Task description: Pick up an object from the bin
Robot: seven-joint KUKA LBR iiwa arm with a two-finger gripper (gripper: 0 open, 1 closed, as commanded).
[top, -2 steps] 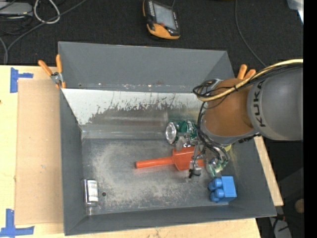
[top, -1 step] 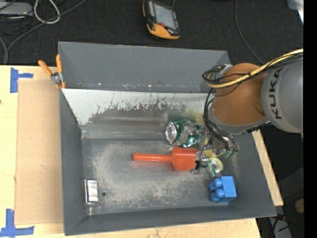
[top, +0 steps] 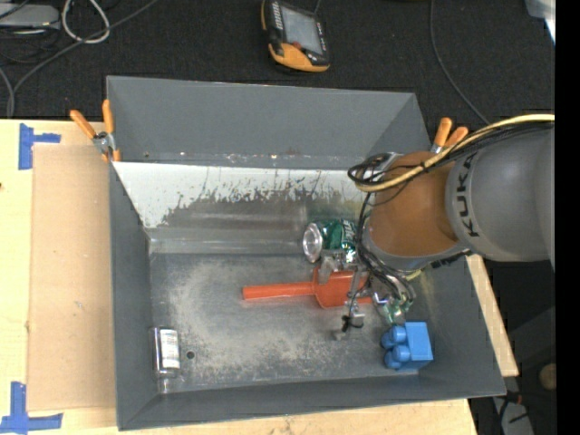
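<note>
Gripper [top: 349, 320] sits at the orange scoop [top: 304, 291]'s wide end, centre-right of bin [top: 227, 134], btwn green can [top: 333, 236] & blue block [top: 408, 344]. Can't tell if jaws are apart or together. Your risk: the long handle could lever the scoop out of an end-on grip, or you could snag the can.

One camera is looking down on the grey metal bin [top: 272, 125] from above, slightly aslant, taking in the whole bin and a margin around it.
</note>
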